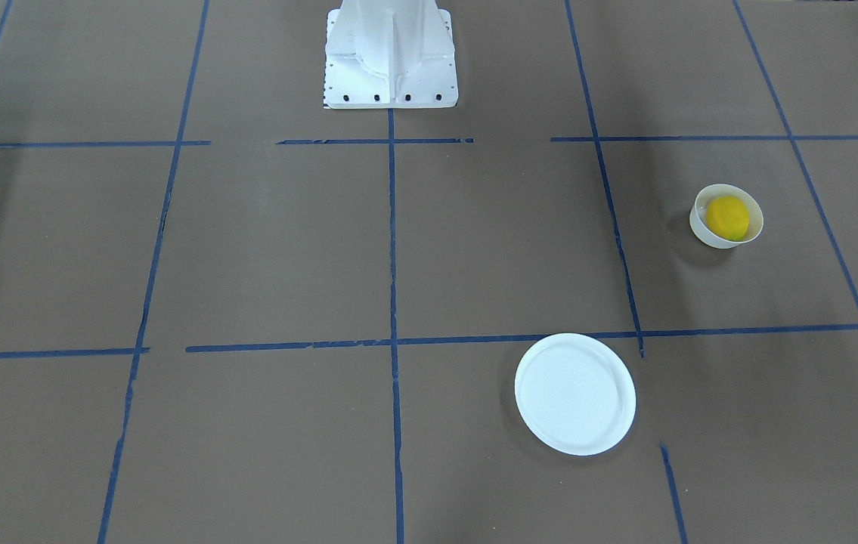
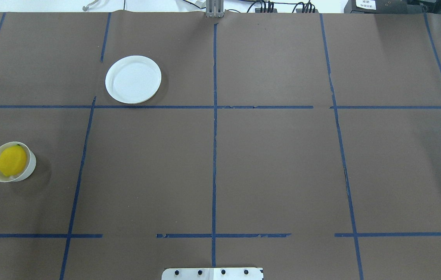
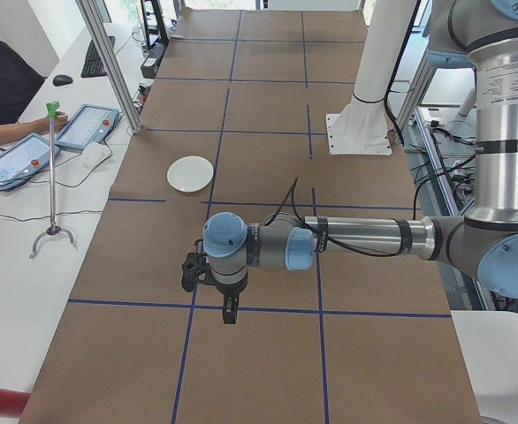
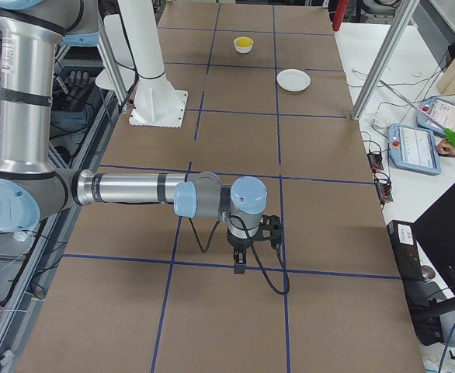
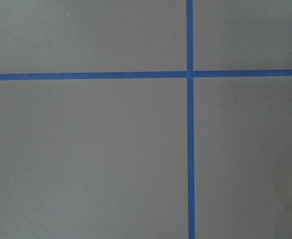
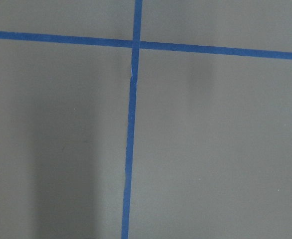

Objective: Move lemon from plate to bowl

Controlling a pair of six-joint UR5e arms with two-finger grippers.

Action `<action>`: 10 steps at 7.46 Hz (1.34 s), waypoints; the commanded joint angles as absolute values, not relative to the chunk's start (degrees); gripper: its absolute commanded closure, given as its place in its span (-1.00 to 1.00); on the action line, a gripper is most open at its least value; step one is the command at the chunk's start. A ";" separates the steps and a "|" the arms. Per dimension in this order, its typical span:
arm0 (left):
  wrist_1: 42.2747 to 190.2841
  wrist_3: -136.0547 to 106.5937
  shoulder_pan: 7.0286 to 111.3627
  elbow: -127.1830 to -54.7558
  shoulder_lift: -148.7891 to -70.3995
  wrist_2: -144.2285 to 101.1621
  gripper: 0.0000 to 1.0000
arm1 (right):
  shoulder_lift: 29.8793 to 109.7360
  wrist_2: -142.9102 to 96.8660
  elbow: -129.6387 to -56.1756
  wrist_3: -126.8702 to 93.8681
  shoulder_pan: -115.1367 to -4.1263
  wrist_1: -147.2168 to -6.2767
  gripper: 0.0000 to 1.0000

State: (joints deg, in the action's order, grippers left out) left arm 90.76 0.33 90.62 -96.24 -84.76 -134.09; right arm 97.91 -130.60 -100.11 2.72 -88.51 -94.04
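Both the left fingers (image 3: pixel 230 311) and the right fingers (image 4: pixel 239 263) are open. The lemon (image 1: pixel 727 217) lies in the bowl (image 1: pixel 703 233) and the plate (image 1: pixel 574 394) is bare, so the task looks done; best to keep clear. Each forearm stretches level over the table (image 1: pixel 285 249), wrist pointing down.

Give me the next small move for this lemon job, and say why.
Probably no further move: leave both arms parked. The lemon already lies inside the bowl, the plate is bare, and both wrist views show only the taped table. I would judge the task done.
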 commanded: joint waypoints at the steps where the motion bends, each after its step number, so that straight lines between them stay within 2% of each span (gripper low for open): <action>1: 90.35 0.44 90.62 -96.42 -85.08 -136.47 -1.00 | 97.91 -130.61 -100.11 2.72 -88.51 -94.04 -1.00; 10: 90.44 0.53 90.62 -96.24 -84.99 -137.55 -1.00 | 97.91 -130.61 -100.11 2.72 -88.51 -94.04 -1.00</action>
